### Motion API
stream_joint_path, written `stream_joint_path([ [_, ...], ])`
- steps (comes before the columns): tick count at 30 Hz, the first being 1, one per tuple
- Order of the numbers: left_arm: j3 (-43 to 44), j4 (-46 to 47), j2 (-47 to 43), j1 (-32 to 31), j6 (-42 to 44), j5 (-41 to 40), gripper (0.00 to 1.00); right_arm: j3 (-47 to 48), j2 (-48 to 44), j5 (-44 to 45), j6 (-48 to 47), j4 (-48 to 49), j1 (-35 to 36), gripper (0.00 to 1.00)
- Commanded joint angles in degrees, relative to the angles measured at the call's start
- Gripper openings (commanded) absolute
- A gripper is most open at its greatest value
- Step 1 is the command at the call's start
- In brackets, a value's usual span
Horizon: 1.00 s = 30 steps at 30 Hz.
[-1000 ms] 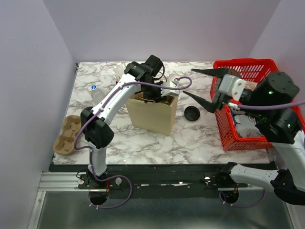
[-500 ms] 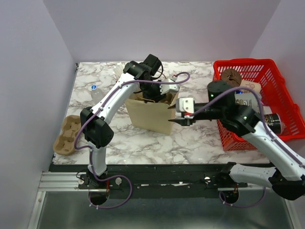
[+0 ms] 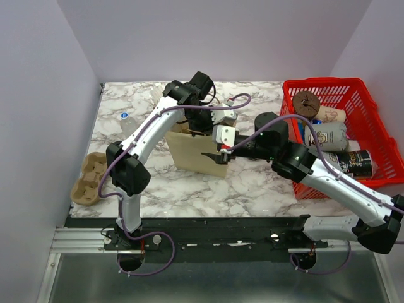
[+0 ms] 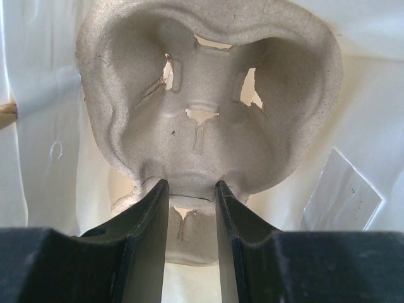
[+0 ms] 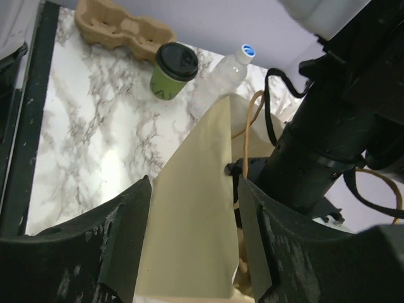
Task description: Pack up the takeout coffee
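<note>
Coffee cup [image 5: 172, 74] stands lidded on the desk [image 5: 76, 139] beside a bottle [image 5: 221, 79], outside the bag [image 5: 189, 252]. Inside it, the left jaws clamp a cup carrier [image 4: 208, 113]; the right jaws straddle its wall, open. Recommend: pinch that wall, seat carrier flat.

Cup carrier [image 5: 172, 74], bag [image 5: 192, 227] perhaps within end effector [image 5: 194, 183]

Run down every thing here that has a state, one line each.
paper bag: upright, top open
cup carrier: inside the bag, pinched at its near edge
left gripper: shut on the cup carrier
right gripper: open, straddling the bag's edge
takeout coffee: upright, lid on, outside the bag
water bottle: capped
spare carrier: empty, lying flat
</note>
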Motion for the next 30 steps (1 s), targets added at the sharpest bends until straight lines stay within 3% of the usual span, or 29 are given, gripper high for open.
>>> stream_joint_path([
  [1,-0.1,-8.1,0.1,0.1,-1.0,2.0,0.00,-2.0,2.8,7.2,1.0,9.8,2.3,0.68],
  [6,-0.2,-8.3,0.0,0.1,-1.1,2.0,0.00,-2.1,5.9,10.7,0.3,12.6,3.5,0.67],
  [8,-0.2,-8.3,0.0,0.1,-1.1,2.0,0.00,-2.0,7.0,11.1,0.2,13.2,3.8,0.62],
  [13,0.0,-8.2,0.2,0.2,-0.9,2.0,0.00,-0.6,6.7,9.2,0.2,10.4,3.9,0.24],
  [15,1.0,-8.6,0.4,0.1,-0.6,2.0,0.00,-0.6,6.1,6.6,0.2,8.9,4.0,0.14],
  [16,2.6,-9.6,1.0,0.1,-0.6,2.2,0.00,-0.9,6.0,6.2,0.9,8.2,4.0,0.01],
  [25,0.8,-9.6,0.4,0.1,0.0,1.5,0.00,-1.3,4.9,7.6,0.6,9.9,3.9,0.03],
  [27,0.6,-9.6,0.2,0.1,-0.2,2.0,0.00,-2.2,4.1,11.3,1.0,11.5,3.9,0.16],
  [28,0.3,-9.6,0.2,0.1,-0.4,2.1,0.00,-2.7,3.3,12.5,1.1,12.8,3.9,0.35],
  [30,0.1,-9.6,0.2,0.1,-0.7,2.5,0.00,-3.3,2.9,14.6,0.5,13.4,4.0,0.44],
])
